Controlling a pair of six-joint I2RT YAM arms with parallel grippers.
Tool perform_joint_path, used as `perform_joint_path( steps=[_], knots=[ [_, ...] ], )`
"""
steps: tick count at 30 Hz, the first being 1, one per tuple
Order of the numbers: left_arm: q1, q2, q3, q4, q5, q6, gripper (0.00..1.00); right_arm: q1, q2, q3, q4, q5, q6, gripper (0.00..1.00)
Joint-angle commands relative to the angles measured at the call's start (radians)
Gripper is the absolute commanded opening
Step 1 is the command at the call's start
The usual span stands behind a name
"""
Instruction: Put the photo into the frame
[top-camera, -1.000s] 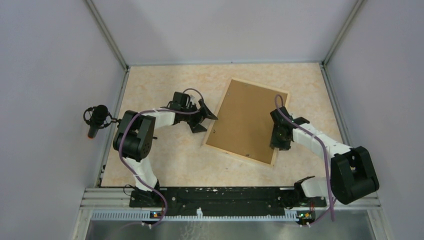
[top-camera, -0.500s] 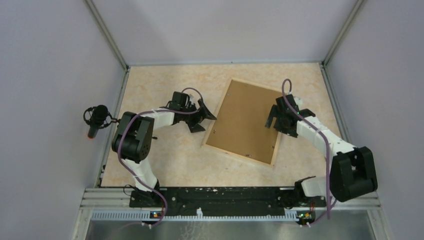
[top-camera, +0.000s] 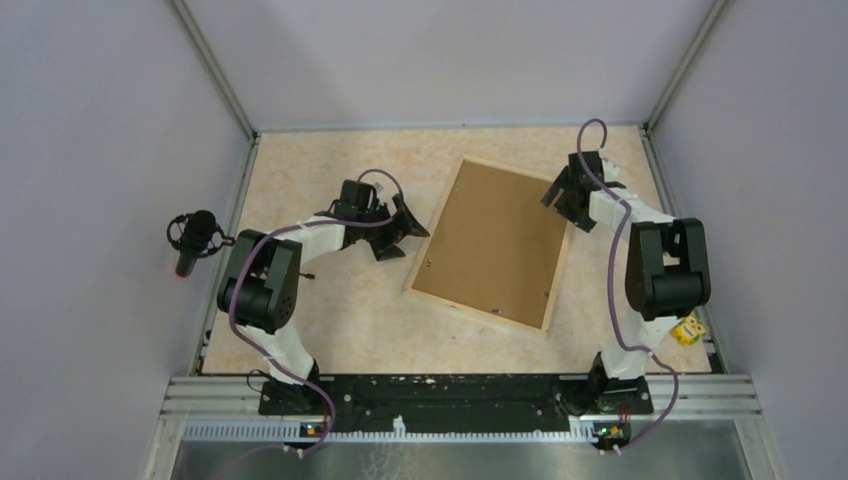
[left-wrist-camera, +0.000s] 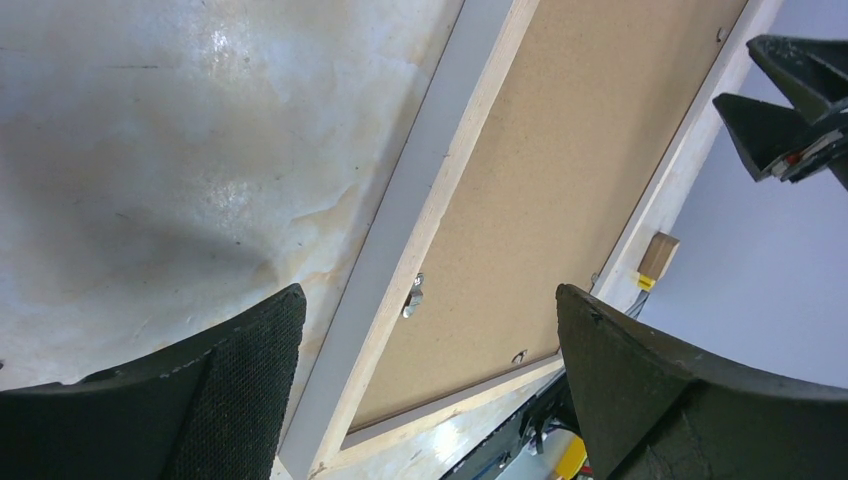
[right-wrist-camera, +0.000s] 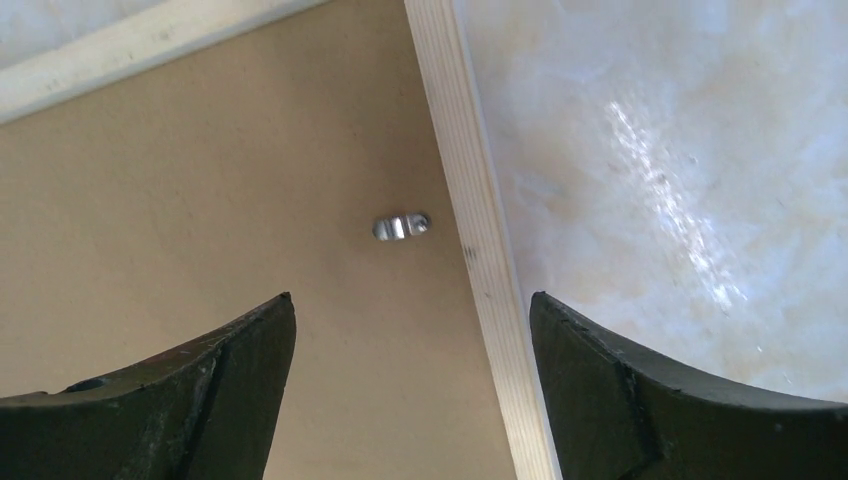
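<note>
The left gripper (top-camera: 413, 243) stood wide apart and held nothing. In the left wrist view, its two dark fingers (left-wrist-camera: 200, 400) filled the lower corners, with mostly table and frame showing between them. It sat left of centre in the top view, pointing right, just beside the left long side of the frame (top-camera: 478, 311). The right gripper (top-camera: 557, 207) was also spread and empty. In the right wrist view, its fingers (right-wrist-camera: 640, 400) stood to either side of a pale wooden strip of the frame (right-wrist-camera: 470, 200), with clear space only on the left. In the top view it hung over the upper right corner of the frame.

The frame lay flat on the marbled beige table (top-camera: 330, 310), right of centre in the top view, with its long sides leaning toward the upper right. Its back faced up, and the plain brown backing board (top-camera: 495, 240) filled it. A small metal clip (right-wrist-camera: 400, 227) sat on the board close to the right strip. Another clip (left-wrist-camera: 413, 296) sat by the left strip in the left wrist view. A black microphone (top-camera: 195, 235) stood outside the table's left edge.
</note>
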Motion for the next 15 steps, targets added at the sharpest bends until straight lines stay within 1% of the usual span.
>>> perform_joint_path(
  steps=[1, 4, 9, 11, 15],
  knots=[
    [0.003, -0.017, 0.029, 0.014, 0.002, 0.025, 0.97, -0.005, 0.074, 0.089, 0.060, -0.017, 0.048, 0.85],
    [0.002, -0.002, 0.029, 0.010, -0.002, 0.031, 0.97, -0.005, 0.120, 0.116, 0.023, 0.032, 0.099, 0.84],
    [0.000, 0.030, 0.056, -0.028, -0.018, 0.060, 0.97, -0.005, 0.123, 0.088, 0.029, 0.082, 0.207, 0.78],
    [0.000, 0.039, 0.061, -0.033, -0.014, 0.061, 0.97, -0.005, 0.128, 0.094, 0.000, 0.105, 0.242, 0.77],
    [-0.006, 0.038, 0.060, -0.032, -0.015, 0.060, 0.97, 0.004, 0.171, 0.146, -0.070, 0.113, 0.258, 0.72]
  ],
)
